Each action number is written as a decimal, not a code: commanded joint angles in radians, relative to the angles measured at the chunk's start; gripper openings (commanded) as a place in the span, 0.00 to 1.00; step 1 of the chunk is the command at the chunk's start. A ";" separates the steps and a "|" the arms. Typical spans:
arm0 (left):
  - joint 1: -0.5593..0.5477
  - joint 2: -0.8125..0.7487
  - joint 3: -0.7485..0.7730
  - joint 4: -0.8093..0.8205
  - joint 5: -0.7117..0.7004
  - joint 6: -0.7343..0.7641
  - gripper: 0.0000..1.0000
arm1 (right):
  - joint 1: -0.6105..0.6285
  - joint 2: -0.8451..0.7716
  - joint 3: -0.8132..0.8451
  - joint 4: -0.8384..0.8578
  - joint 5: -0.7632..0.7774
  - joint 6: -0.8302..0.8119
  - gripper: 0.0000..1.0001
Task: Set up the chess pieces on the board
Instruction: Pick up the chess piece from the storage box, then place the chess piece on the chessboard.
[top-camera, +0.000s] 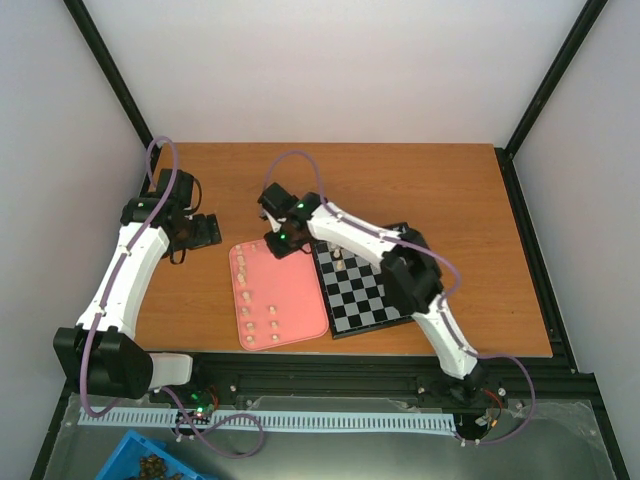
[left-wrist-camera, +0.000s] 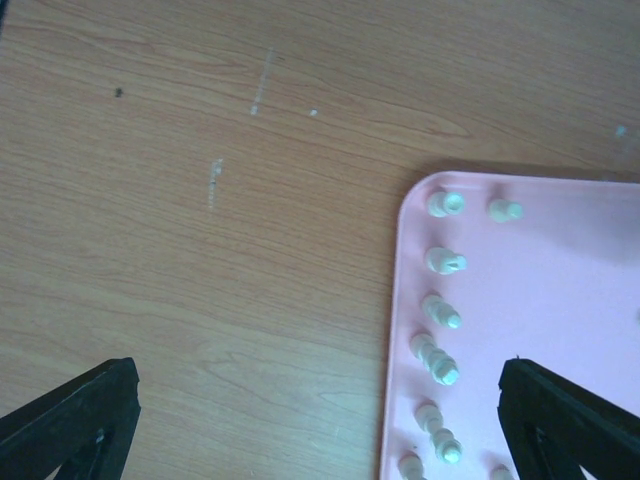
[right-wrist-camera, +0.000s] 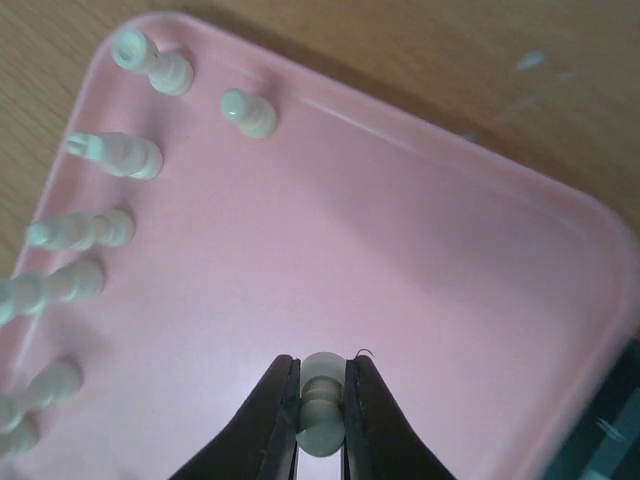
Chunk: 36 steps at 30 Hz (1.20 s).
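Note:
Several cream chess pieces (right-wrist-camera: 128, 152) lie along the left side of a pink tray (right-wrist-camera: 420, 260). My right gripper (right-wrist-camera: 321, 395) is over the tray's top end, shut on one cream chess piece (right-wrist-camera: 322, 400) pinched between its black fingers. In the top view that gripper (top-camera: 284, 240) sits at the tray's far right corner, next to the board (top-camera: 362, 292), black and white checked, with two cream pieces (top-camera: 339, 259) near its far edge. My left gripper (top-camera: 203, 231) hangs open over bare wood left of the tray. Its fingers (left-wrist-camera: 75, 420) straddle the tray's edge in the left wrist view.
The pink tray (top-camera: 300, 285) lies left of the board, touching it. Cream pieces (left-wrist-camera: 440, 315) stand in a column along the tray's left rim. A blue bin (top-camera: 150, 462) sits below the table's near rail. Black frame posts rise at the back corners.

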 joint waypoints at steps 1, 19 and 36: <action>0.003 -0.027 0.017 0.028 0.128 0.050 1.00 | -0.022 -0.236 -0.150 0.068 0.107 0.031 0.03; -0.190 0.172 0.016 0.166 0.296 0.012 0.70 | -0.131 -0.624 -0.708 0.119 0.194 0.095 0.03; -0.234 0.333 0.054 0.226 0.315 -0.023 0.67 | -0.121 -0.677 -0.841 0.120 0.148 0.108 0.03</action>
